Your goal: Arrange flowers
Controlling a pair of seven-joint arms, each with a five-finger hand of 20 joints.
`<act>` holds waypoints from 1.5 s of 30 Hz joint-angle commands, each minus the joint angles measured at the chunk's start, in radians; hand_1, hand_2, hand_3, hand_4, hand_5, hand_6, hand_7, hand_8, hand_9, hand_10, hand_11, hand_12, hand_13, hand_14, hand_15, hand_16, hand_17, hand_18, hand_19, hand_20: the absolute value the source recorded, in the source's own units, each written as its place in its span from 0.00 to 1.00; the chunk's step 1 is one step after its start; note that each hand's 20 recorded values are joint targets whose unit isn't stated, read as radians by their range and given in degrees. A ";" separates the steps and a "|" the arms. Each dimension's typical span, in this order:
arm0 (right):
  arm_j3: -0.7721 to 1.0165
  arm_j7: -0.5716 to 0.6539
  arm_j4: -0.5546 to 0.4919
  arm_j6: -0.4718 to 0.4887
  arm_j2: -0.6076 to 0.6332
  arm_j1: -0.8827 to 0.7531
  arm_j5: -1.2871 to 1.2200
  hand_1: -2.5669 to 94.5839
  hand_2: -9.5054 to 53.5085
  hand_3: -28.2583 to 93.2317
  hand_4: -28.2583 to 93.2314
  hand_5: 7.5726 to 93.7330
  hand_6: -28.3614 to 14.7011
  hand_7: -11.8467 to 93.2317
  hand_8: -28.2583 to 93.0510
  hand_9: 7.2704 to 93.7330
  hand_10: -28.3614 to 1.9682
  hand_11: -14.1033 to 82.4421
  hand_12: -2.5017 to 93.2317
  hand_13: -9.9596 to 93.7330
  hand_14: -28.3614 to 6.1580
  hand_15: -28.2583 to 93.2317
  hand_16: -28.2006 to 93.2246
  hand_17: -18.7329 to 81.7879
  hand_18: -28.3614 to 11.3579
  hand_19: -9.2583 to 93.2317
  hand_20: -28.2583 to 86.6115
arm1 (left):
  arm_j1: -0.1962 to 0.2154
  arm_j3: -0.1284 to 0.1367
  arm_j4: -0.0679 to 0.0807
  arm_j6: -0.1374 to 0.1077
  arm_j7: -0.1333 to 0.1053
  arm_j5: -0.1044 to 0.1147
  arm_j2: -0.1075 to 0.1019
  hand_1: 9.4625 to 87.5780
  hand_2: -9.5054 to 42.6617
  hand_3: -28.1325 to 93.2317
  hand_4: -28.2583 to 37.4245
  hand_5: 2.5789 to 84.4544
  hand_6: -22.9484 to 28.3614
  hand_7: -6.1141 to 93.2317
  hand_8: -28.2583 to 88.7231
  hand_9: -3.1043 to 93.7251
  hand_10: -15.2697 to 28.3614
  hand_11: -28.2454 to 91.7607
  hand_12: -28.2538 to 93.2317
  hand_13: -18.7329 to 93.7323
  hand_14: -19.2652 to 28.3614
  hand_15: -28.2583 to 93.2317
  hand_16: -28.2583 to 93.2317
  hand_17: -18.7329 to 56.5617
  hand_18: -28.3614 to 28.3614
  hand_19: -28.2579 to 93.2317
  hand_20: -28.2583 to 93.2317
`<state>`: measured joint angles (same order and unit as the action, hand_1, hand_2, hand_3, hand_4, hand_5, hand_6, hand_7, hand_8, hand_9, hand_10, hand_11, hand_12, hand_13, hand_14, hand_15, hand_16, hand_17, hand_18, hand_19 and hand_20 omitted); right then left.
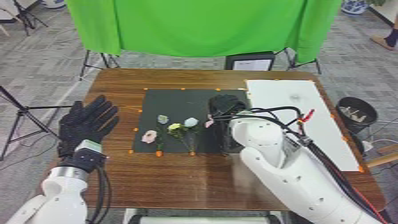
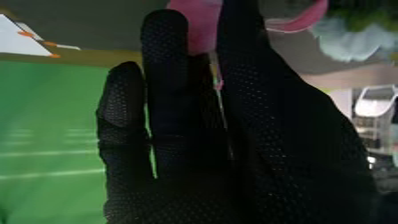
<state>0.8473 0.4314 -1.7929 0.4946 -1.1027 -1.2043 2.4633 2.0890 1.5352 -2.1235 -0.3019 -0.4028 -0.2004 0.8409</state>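
Pink flwr (image 2: pixel 202 24) btwn R fingers (image 1: pixel 227 104)

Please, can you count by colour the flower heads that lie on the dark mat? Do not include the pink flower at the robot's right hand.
Open-petalled pink flower head: 1
Small, rounded yellow flower head: 1
Pale bluish flower heads: 2, a smaller one and a larger one
Total on the dark grey rectangular mat: 4
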 commanded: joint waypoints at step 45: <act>-0.038 0.184 0.641 0.258 0.177 0.496 -0.365 0.40 0.03 0.83 0.00 0.31 0.50 0.21 0.16 0.31 0.38 0.22 0.14 0.61 0.36 0.70 0.36 0.47 0.10 0.84 0.53 | -0.051 -0.067 -0.011 -0.044 -0.100 0.002 -0.015 0.20 0.49 0.84 0.00 0.57 0.66 0.21 0.18 0.45 0.73 0.43 0.34 0.41 0.75 0.55 0.18 0.17 0.78 0.54 0.32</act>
<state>0.7717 0.6583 -1.2072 0.6271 -0.9265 -0.6944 2.0996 2.0528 1.4710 -2.1234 -0.3372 -0.5030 -0.1865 0.8142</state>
